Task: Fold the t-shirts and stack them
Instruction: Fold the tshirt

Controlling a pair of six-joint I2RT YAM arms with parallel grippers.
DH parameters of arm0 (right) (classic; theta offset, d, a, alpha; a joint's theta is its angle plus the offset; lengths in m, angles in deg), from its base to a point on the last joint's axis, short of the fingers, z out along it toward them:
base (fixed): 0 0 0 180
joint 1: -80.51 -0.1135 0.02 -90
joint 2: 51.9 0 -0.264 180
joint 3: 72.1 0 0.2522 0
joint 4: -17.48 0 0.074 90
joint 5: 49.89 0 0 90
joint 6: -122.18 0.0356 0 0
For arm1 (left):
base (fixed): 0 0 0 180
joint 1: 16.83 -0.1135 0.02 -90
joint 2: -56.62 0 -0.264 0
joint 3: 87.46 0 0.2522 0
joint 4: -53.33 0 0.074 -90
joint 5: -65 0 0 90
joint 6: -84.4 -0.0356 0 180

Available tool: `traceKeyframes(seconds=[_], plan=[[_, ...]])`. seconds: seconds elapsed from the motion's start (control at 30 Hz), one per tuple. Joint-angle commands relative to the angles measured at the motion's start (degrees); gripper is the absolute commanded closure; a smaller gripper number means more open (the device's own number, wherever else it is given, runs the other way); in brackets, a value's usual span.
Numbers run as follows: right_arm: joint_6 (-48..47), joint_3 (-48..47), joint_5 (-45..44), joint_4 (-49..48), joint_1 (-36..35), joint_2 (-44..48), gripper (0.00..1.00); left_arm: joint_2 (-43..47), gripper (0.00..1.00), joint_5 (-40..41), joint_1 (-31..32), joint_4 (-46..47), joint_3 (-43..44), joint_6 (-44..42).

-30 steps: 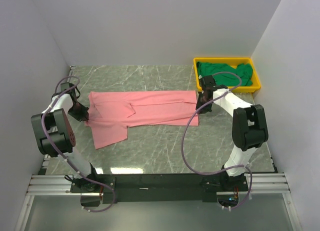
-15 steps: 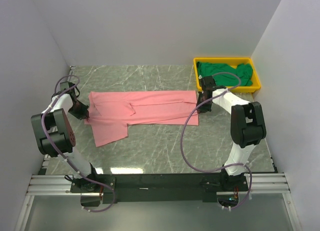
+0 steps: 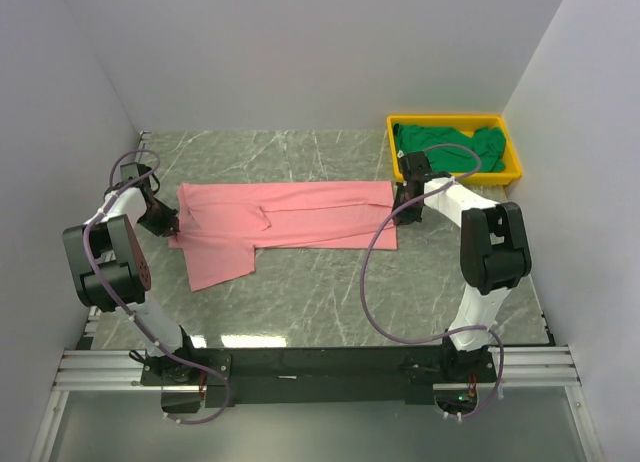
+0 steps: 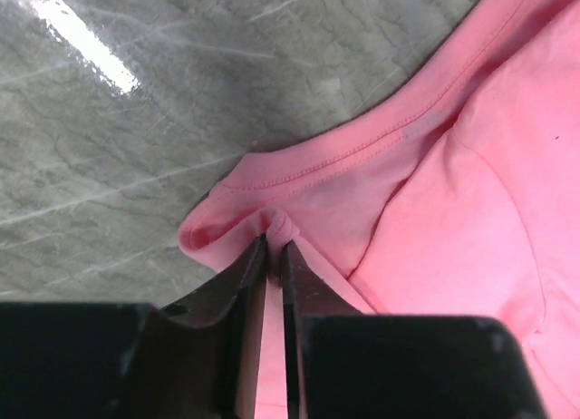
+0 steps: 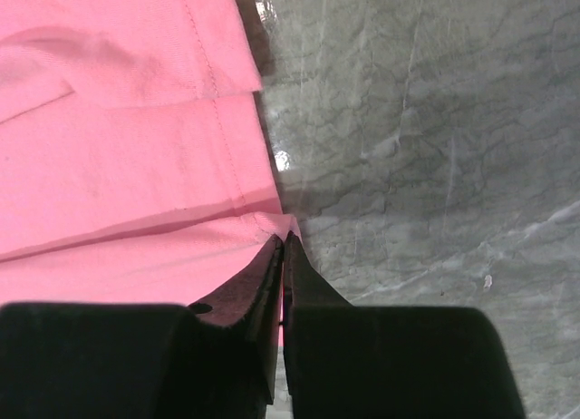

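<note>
Pink shirt (image 3: pixel 285 217) lies flat mid-table, drawn slightly tauter than a second ago. Left gripper (image 4: pixel 276 245) and right gripper (image 5: pixel 282 242), jaws nearly closed, each pinch one end; it looks ready for folding. Green shirt (image 3: pixel 450 147) sits in tray (image 3: pixel 452 120).

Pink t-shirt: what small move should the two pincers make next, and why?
Probably open both pincers and release. The pink t-shirt lies flat and stretched out on the table, the left pincer nipping one end and the right pincer a hem corner; folding it seems to need a fresh grip.
</note>
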Motion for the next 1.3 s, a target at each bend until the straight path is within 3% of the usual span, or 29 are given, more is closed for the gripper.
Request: traceKeyframes(seconds=[0.0, 0.1, 0.13, 0.23, 0.37, 0.57, 0.83, 0.9, 1.27], plan=[[-1.0, -0.17, -1.51, -1.46, 0.83, -0.72, 0.93, 0.56, 0.82, 0.52, -0.32, 2.73, -0.14, -0.01], [-1.27, -0.25, -1.16, -1.1, 0.74, 0.5, 0.89, 1.52, 0.67, 0.61, -0.32, 2.82, -0.5, -0.71], [-1.44, -0.25, -0.98, -0.93, 0.66, 1.9, 0.87, 2.4, 0.54, 0.96, -0.32, 2.64, -0.5, -0.8], [-1.62, -0.08, -0.72, -0.49, 0.66, 5.24, 0.71, 5.12, 0.36, 1.75, -0.32, 2.2, -1.02, -0.89], [-1.27, 1.67, -0.54, 0.04, 0.13, 10.95, 0.54, 10.91, 0.21, 4.47, -0.32, 0.45, -2.42, -1.15], [-0.13, 7.12, -0.28, -1.1, -3.03, 20.97, 0.47, 20.94, 0.2, 6.23, 1.87, -1.05, -9.8, -0.63], [2.07, 16.96, -0.02, -3.82, -10.58, 31.08, 0.39, 32.46, 0.26, 6.42, 15.92, -3.34, -21.84, 4.19], [2.6, 20.12, 0.43, -5.05, -11.38, 32.75, 0.37, 33.08, 0.28, 6.84, 19.78, -2.9, -23.17, 5.61], [2.78, 27.34, 0.42, -6.73, -12.35, 39.53, 0.37, 23.33, 0.46, 11.5, 27.1, -0.7, -24.31, 8.34]])
